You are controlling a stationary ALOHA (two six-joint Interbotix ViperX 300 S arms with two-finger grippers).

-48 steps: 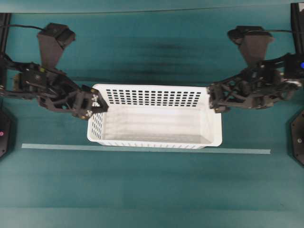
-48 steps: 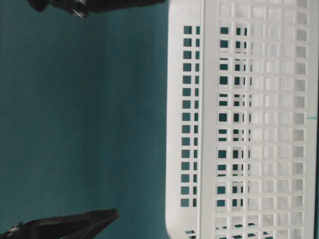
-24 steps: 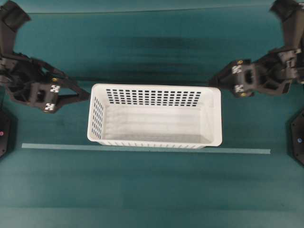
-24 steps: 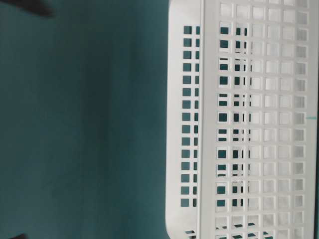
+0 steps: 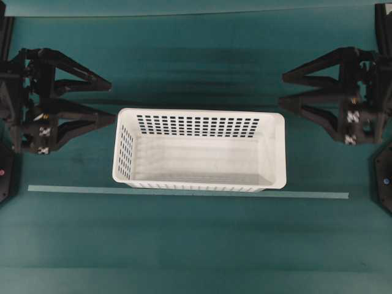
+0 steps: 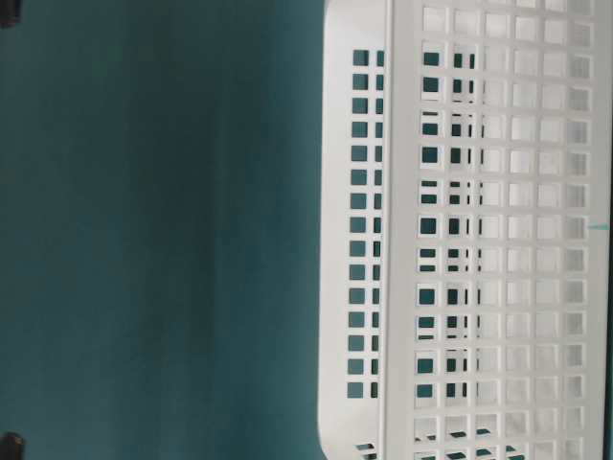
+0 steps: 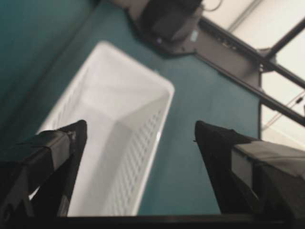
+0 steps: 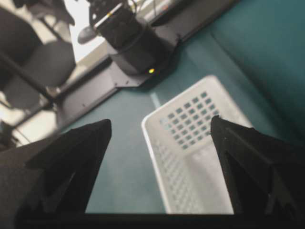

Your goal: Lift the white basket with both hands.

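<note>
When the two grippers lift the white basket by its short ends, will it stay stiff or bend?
The white basket is probably light: it looks empty and its walls are full of holes. Such thin plastic may flex slightly. Its rolled rim should stiffen the ends and offer some hold.

Table-level view crops the basket [image 6: 460, 230] at top, right and bottom edges. Both wrist views are blurred; the left end effector [image 7: 138, 136] is cut off below.
</note>
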